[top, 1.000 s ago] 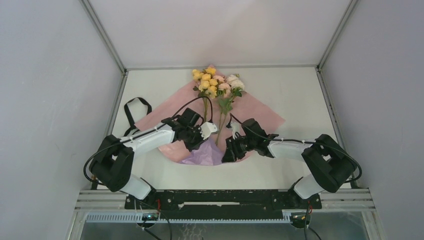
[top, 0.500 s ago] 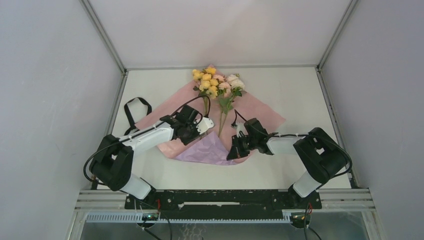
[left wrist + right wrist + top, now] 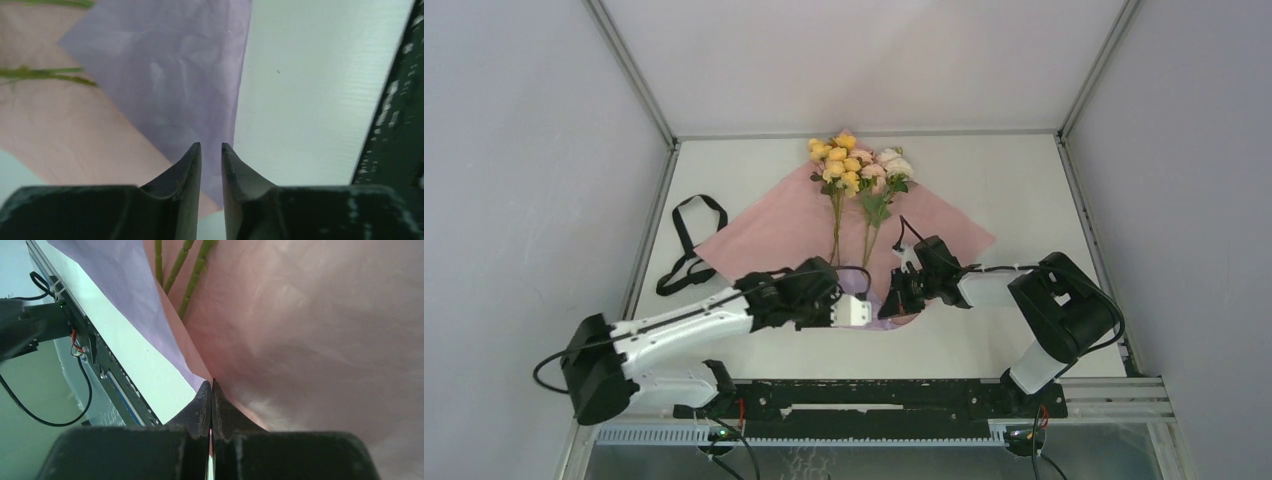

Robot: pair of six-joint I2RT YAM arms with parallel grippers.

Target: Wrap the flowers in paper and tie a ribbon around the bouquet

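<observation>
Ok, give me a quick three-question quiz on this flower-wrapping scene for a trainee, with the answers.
1. True or false: the ribbon is tied around the flowers.
2. Which colour of the paper mostly faces up? A) pink B) lilac C) black
3. Fill in: the ___ gripper is shut on the paper's near edge.
Key: 1. False; it lies on the table, left of the paper. 2. A. 3. Right; the right gripper pinches that edge.

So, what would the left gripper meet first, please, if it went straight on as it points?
Probably the paper: its lilac folded flap lies just ahead of the left gripper, though depth is unclear.
</observation>
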